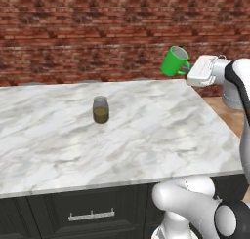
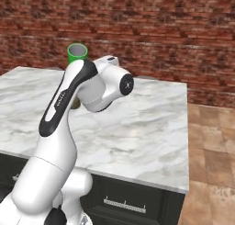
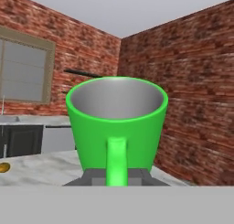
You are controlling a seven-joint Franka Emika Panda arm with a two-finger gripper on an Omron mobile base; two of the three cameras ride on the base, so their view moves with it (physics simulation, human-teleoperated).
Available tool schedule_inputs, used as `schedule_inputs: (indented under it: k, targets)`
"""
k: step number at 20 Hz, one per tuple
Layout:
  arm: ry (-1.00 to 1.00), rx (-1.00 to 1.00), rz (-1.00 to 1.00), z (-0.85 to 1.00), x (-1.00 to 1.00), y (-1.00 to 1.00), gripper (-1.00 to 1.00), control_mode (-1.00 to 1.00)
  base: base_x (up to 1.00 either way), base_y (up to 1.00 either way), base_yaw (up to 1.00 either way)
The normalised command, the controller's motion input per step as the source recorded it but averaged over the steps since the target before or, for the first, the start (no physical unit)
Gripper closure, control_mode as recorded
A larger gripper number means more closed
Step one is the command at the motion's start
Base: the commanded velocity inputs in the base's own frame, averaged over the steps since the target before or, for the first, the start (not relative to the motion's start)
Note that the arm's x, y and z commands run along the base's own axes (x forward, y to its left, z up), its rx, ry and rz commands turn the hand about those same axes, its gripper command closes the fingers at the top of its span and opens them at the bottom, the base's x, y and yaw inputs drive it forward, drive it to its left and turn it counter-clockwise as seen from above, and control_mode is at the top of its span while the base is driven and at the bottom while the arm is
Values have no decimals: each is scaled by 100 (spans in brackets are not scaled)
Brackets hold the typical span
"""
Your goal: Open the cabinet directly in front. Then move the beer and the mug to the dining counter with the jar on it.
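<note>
A brick wall (image 1: 73, 33) is seen behind the marble bench (image 1: 146, 135). The bright green mug (image 1: 175, 61) is held by its handle in the closed gripper (image 3: 117, 175), above the bench's far right corner. The jar (image 1: 100, 109) stands mid-bench; a window (image 3: 25, 72) is shown in the hand view.

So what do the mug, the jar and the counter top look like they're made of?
Mug: glossy green outside, grey lining, probably glazed ceramic or enamel. Jar: see-through with olive-brown contents, likely glass. Dining counter top: white with grey veins, apparently polished marble.
</note>
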Motion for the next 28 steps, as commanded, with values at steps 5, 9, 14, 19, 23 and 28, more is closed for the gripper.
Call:
schedule_inputs:
  k: [5,9,14,19,23,28]
  targets:
    - [18,-14,0,-26,62,15,100,-100,0,0,0]
    - [12,-14,7,-51,23,0,100,-100,0,0,0]
    - [11,-19,10,-69,2,0,100,-100,0,0,0]
    - [11,-15,1,-65,-10,0,100,-100,0,0,0]
    - [9,-10,2,-60,-1,2,100,-100,0,0,0]
    - [14,-2,3,-55,5,24,100,-100,0,0,0]
